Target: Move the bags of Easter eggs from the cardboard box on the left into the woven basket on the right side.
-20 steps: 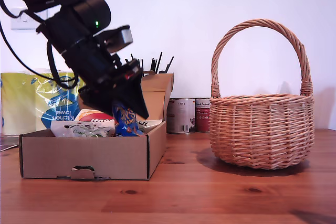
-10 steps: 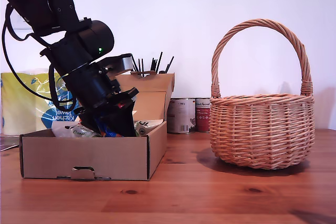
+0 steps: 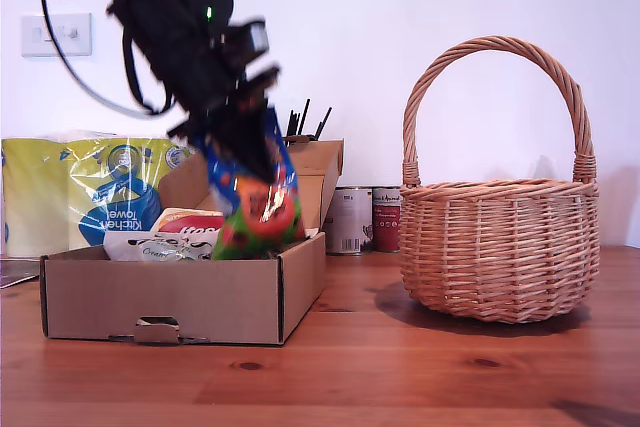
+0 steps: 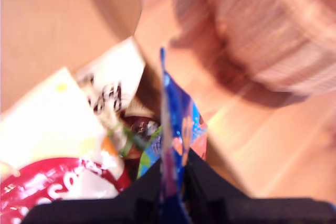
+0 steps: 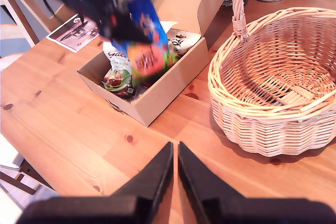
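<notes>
My first tool [image 3: 243, 132] is pinching the top edge of the dark blue bag [image 3: 256, 202]; bag hangs below it, its lower end level with the cardboard box [image 3: 180, 292] rim, above the box's end nearer the basket. First wrist view is blurry but shows the blue bag [image 4: 176, 140] clamped edge-on between the two black fingers [image 4: 210, 195]. Under and beside the held bag, still in the box: white bag [image 3: 155, 245], cream-yellow bag with red logo [image 3: 190, 220], another cream bag [image 5: 178, 41] by the box's flap. Woven basket [image 3: 500, 247] stands on the tabletop [image 3: 400, 377] well apart from my first tool, toward the exterior view's right; inside looks bare in the second wrist view [image 5: 278, 77]. My second tool [image 5: 175, 163] hovers high over the tabletop, between box and basket, fingers pressed nearly together, holding nothing. Behind the box: kitchen towel pack [image 3: 80, 187], two tins [image 3: 360, 219].
</notes>
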Available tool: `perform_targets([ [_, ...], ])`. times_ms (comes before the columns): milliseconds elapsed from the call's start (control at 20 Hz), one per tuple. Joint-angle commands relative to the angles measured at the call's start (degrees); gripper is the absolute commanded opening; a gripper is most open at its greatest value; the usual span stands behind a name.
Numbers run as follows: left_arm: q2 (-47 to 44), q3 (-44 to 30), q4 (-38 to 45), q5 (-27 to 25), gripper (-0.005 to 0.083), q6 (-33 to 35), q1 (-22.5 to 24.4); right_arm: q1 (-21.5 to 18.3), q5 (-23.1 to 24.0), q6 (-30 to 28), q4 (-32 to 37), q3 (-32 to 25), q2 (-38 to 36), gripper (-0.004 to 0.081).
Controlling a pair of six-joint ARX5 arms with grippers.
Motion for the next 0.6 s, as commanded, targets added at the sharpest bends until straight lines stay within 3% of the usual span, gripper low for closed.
perform_targets([
  [0,1.09,2.51,-3.93,2.34,-0.0022,-0.42,-0.28,0.24,0.0,-0.11,0.42,0.52,-0.07,-0.0012],
  [200,1.09,5.55,-6.95,7.43,-0.0022,-4.7,1.55,0.24,0.0,-0.11,0.44,0.52,-0.07,-0.0012],
  [400,1.09,5.55,-4.17,23.17,-0.0022,-11.41,3.54,0.24,0.0,-0.13,0.44,0.52,-0.07,-0.0012],
  [550,1.09,5.55,3.61,28.41,-0.0022,-18.69,1.86,0.24,0.0,-0.24,0.48,0.52,-0.07,-0.0012],
])
